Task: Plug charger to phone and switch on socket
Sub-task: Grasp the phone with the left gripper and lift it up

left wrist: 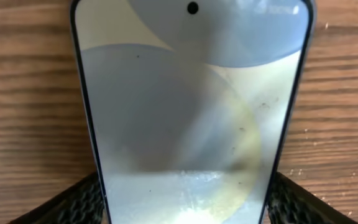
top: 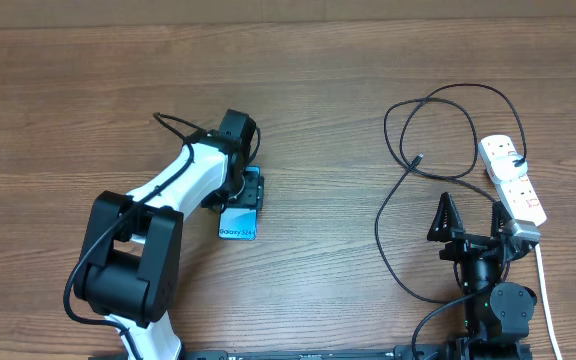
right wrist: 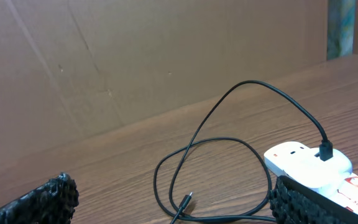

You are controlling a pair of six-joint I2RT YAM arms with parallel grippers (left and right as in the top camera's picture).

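The phone [top: 238, 224] lies flat on the wooden table, its light-blue screen up and the "Galaxy S24+" text at its near end. My left gripper [top: 245, 186] straddles its far half. In the left wrist view the phone [left wrist: 191, 112] fills the frame and both fingers [left wrist: 185, 208] are at its long edges. The black charger cable [top: 400, 120] lies in loops at the right, with its connector tip [top: 420, 158] free on the table. The white socket strip [top: 513, 180] has a white adapter [top: 521, 160] in it. My right gripper [top: 470, 220] is open and empty, near the strip.
The thick white cord [top: 543, 290] runs from the strip towards the front edge. In the right wrist view the connector tip [right wrist: 185, 200] lies between my open fingers [right wrist: 176, 208], and the strip [right wrist: 297, 158] sits behind the right finger. A brown cardboard wall [right wrist: 135, 56] backs the table.
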